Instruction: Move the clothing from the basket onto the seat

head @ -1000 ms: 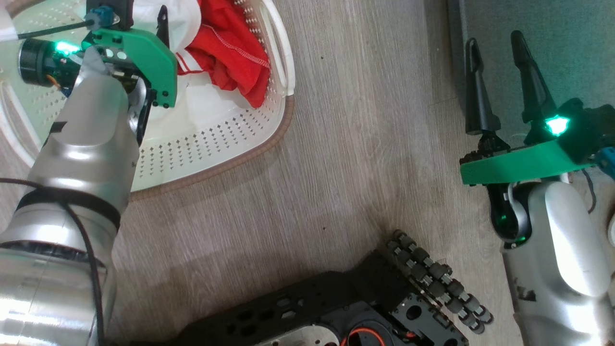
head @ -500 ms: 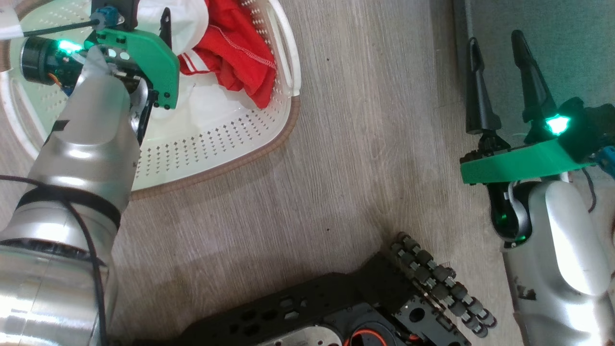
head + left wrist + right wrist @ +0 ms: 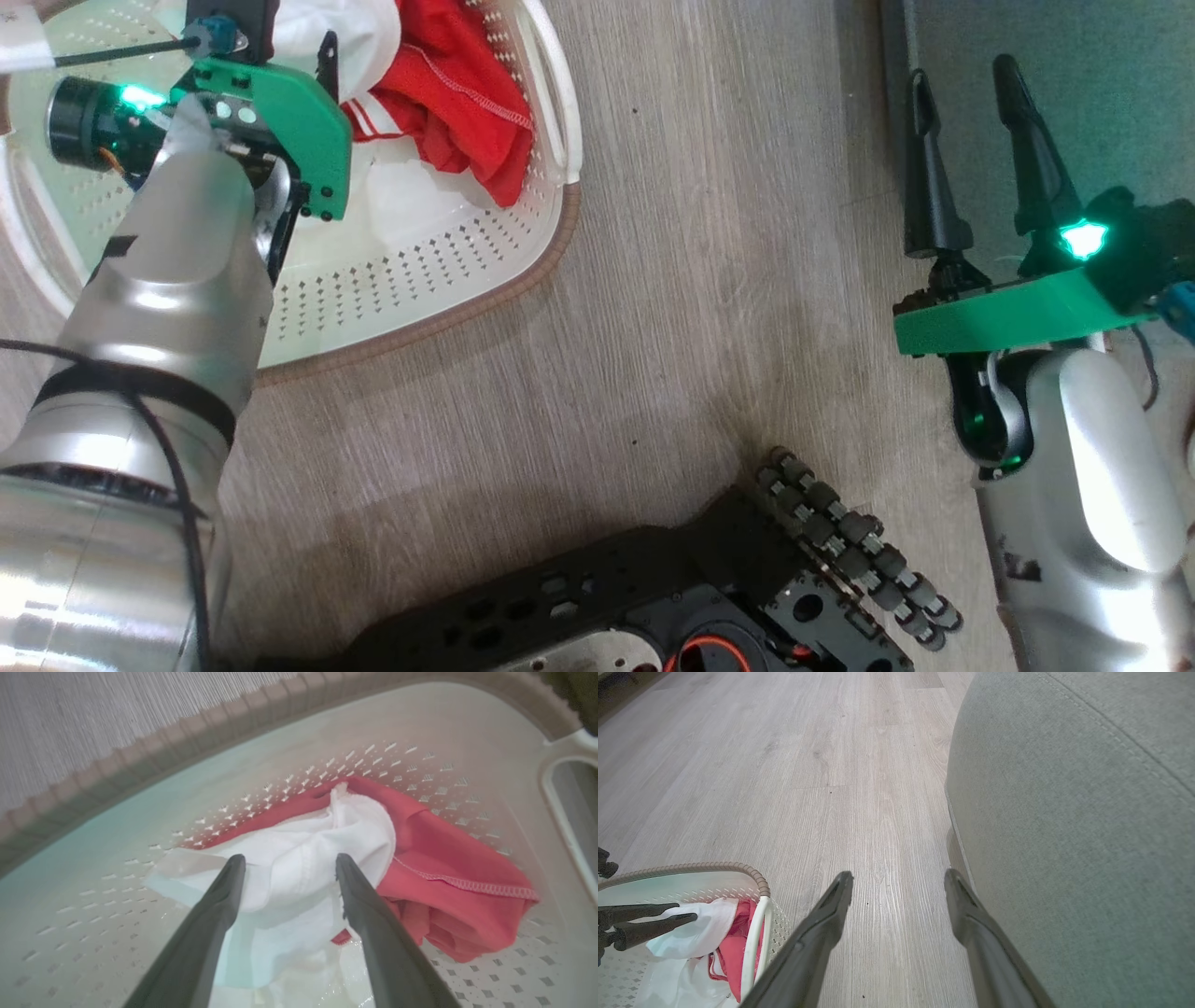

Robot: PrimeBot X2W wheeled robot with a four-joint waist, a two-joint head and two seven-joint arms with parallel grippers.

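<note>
Left gripper (image 3: 287, 859) shifted slightly, partly hiding the clothing (image 3: 444, 858).

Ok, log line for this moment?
left end effector open over clothing in basket | right end effector open beside seat | nothing held

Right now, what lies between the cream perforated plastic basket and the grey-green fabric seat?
Bare wood-look floor between basket and seat, shown in the right wrist view.
</note>
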